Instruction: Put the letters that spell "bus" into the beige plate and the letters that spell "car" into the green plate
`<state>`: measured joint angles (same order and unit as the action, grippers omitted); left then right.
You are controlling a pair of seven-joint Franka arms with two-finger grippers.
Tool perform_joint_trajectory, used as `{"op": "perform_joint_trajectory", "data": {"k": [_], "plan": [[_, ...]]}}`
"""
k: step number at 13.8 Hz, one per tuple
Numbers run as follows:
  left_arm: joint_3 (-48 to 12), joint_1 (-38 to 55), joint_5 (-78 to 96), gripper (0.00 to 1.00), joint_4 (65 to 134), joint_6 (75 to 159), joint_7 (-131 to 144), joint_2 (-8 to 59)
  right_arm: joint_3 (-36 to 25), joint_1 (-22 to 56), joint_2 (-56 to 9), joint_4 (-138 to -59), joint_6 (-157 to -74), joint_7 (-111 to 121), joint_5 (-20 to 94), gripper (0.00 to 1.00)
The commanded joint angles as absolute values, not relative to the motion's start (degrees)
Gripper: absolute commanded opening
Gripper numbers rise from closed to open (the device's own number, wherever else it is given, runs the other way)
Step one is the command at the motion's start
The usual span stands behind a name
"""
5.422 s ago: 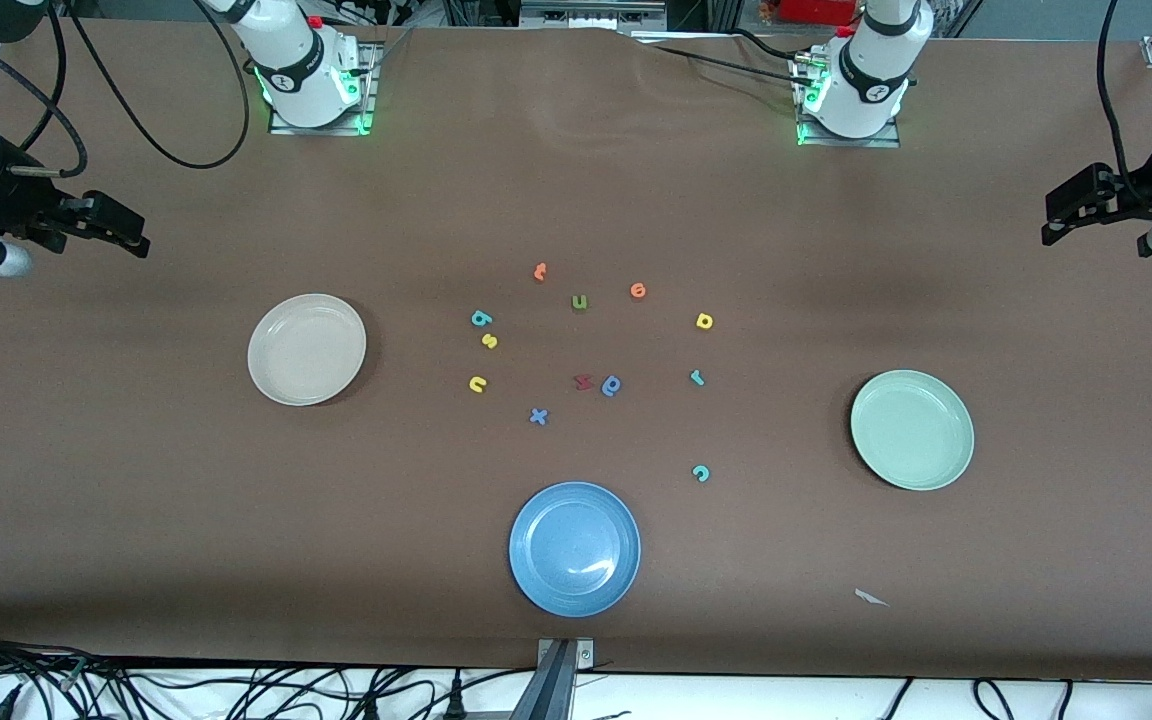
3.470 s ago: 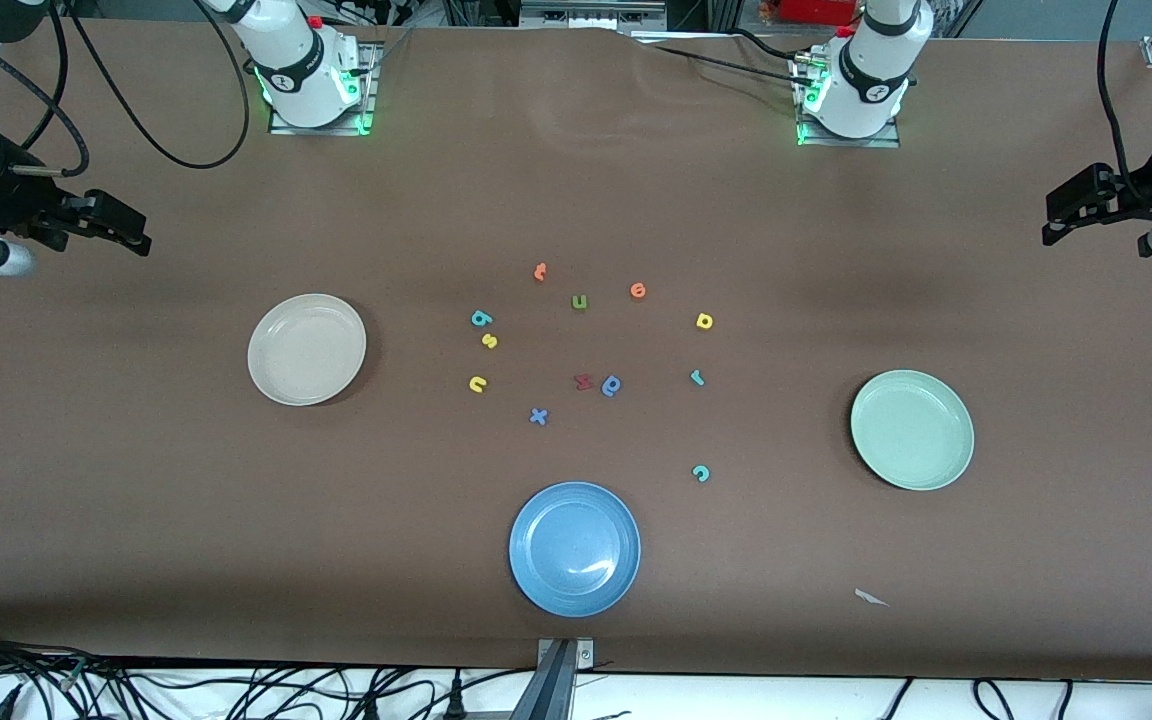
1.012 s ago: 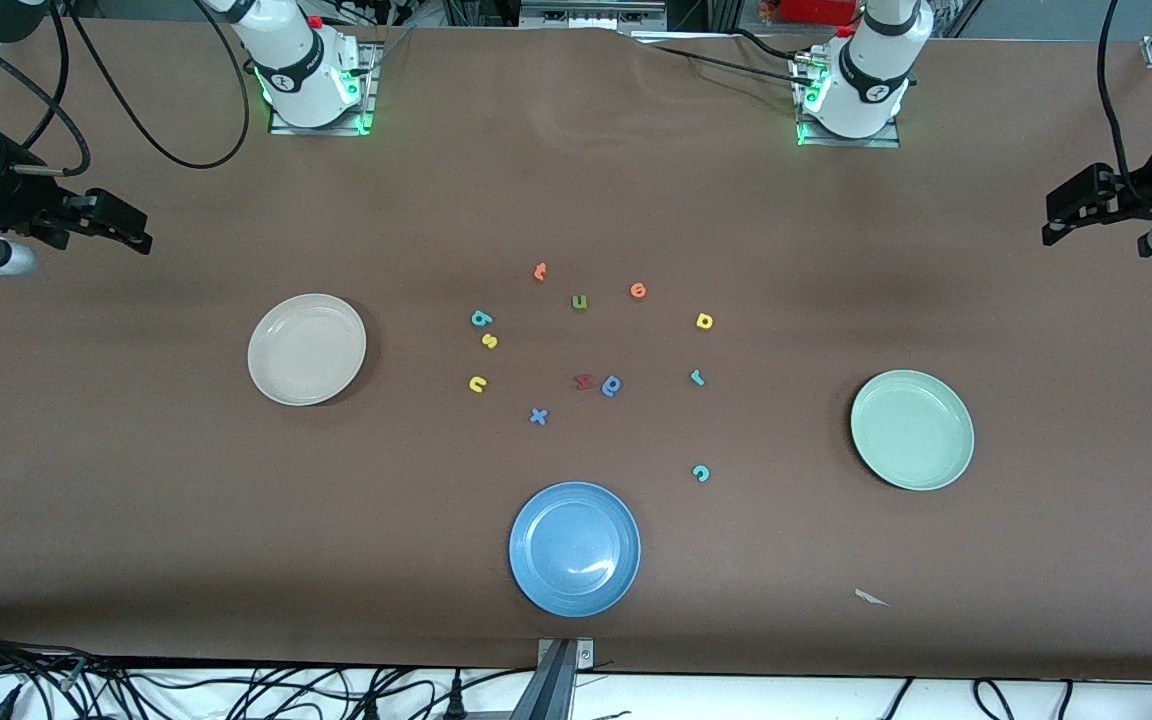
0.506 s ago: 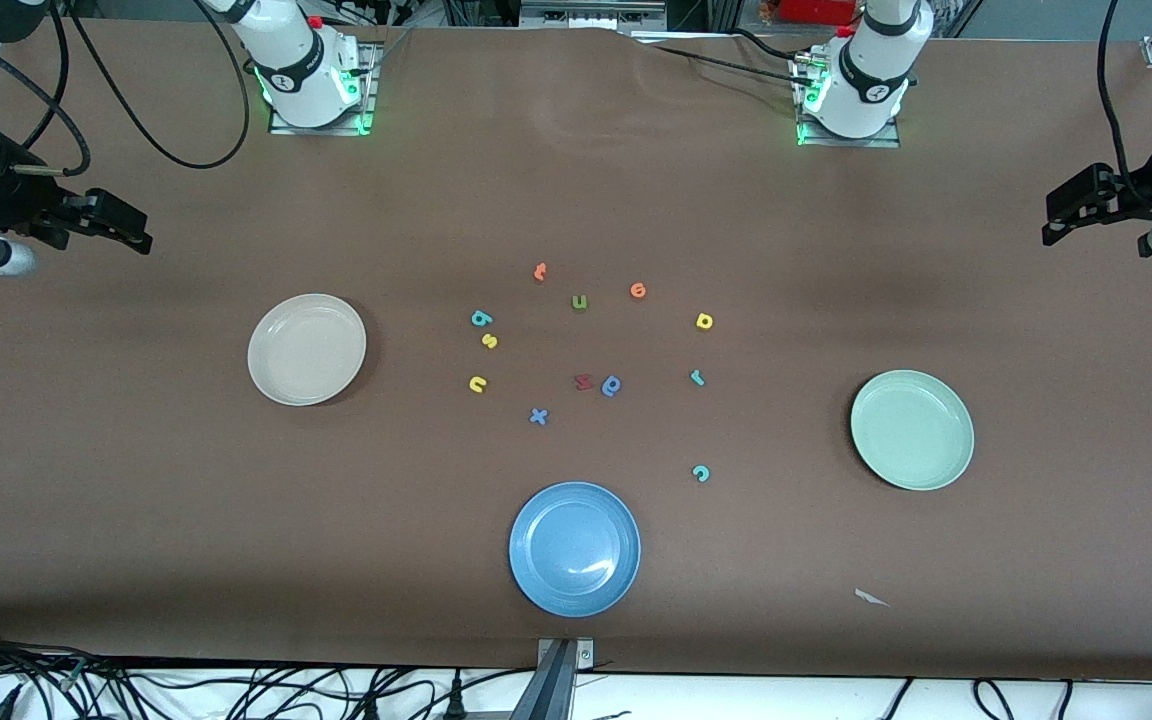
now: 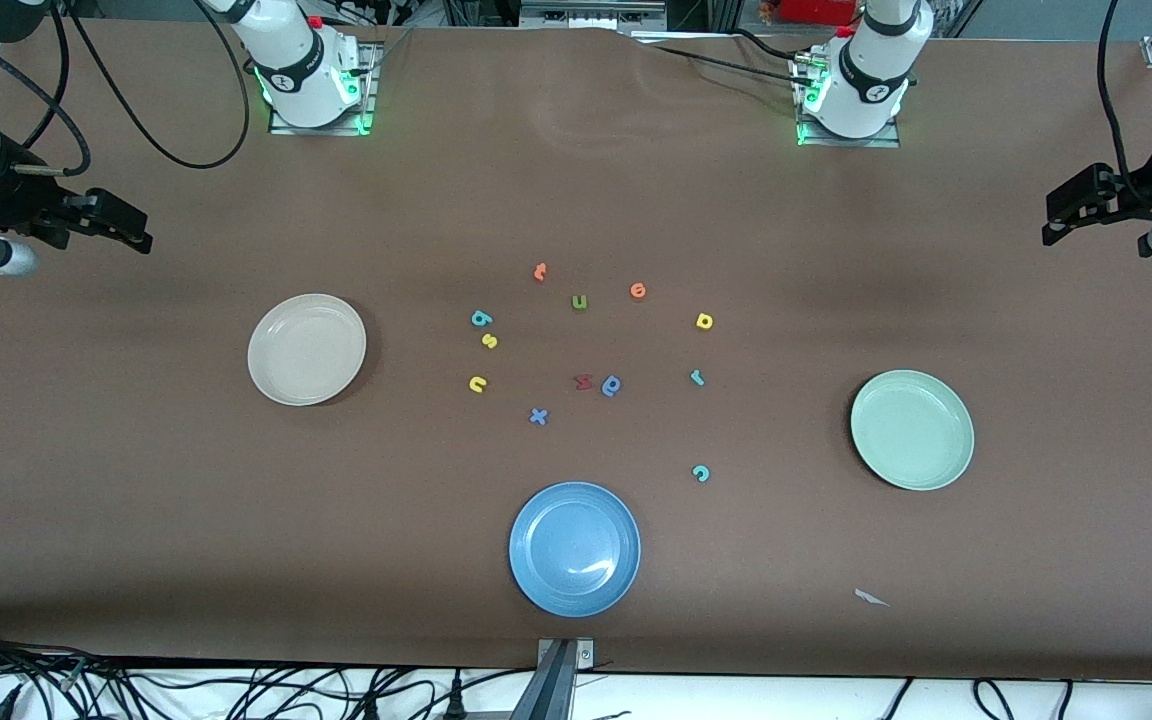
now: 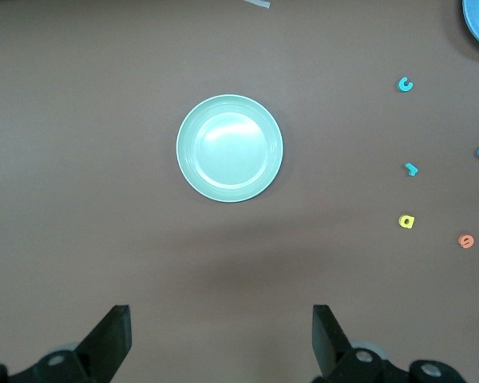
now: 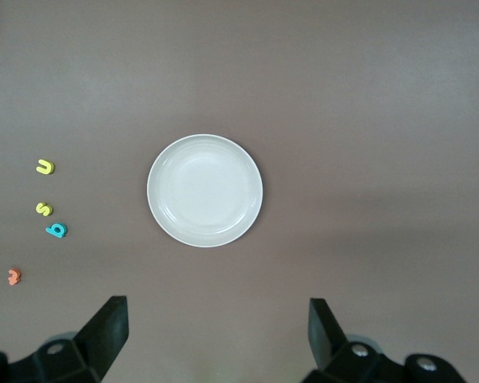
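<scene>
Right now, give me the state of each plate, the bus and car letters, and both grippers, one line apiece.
beige plate: empty.
green plate: empty.
blue plate: empty.
teal b, yellow s, yellow u: loose on the table.
teal c, yellow a, teal r: loose on the table.
left gripper: open, empty, above the table.
right gripper: open, empty, above the table.

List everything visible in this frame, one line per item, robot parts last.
beige plate: 1, cream, toward the right arm's end, empty.
green plate: 1, mint, toward the left arm's end, empty.
blue plate: 1, nearest the front camera, empty.
bus letters: 3, teal b, yellow s, yellow u, beside the beige plate.
car letters: 3, teal c, yellow a, teal r.
other letters: 6, orange, olive, red, blue, mid-table.
paper scrap: 1, white.
left gripper: open, above the table by the green plate.
right gripper: open, above the table by the beige plate.
</scene>
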<state>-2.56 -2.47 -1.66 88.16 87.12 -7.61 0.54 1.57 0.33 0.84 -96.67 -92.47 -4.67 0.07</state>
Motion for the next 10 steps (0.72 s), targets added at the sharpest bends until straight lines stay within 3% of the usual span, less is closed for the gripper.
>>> {"op": "perform_joint_trajectory", "data": {"k": [1,10], "plan": [[-2.55,-2.37,-3.08,1.0,87.98,87.01,-8.79,0.26,1.67,0.26,0.88,-96.15,-91.49,-4.22,1.14,1.0],[-2.55,-2.37,-3.08,1.0,88.15,87.1,-8.79,0.35,1.67,0.26,0.88,-96.15,-91.05,-4.13,1.23,1.0]]}}
